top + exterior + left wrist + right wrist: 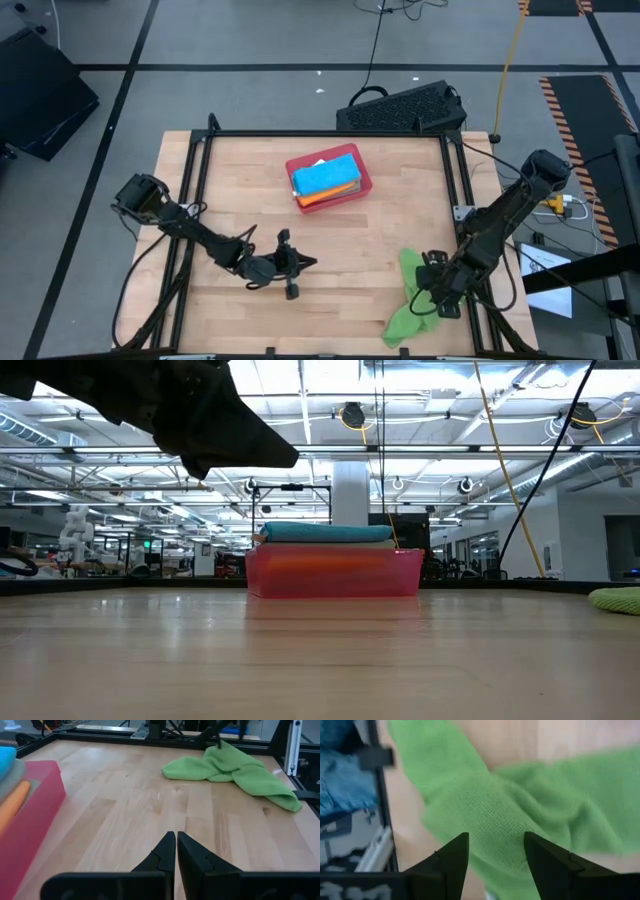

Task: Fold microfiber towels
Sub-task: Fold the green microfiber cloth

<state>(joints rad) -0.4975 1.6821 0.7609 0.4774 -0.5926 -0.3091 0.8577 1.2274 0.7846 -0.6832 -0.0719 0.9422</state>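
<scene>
Right gripper (495, 852) spread over one bright green towel (412, 298) — left gripper (176, 851) closed

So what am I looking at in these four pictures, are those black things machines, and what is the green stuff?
The black things are two robot arms at a wooden table, each ending in two fingers. One picture looks straight down, one looks level across the tabletop, and two come from cameras on the arms' wrists. The left gripper hangs over bare wood with its fingers shut, holding nothing. The right gripper has its fingers open right over a crumpled bright green towel near the table's front right corner; it is not gripping the towel. Farther back sits a red tray with a stack of folded towels, a bright blue towel on top and an orange towel lower down.
</scene>
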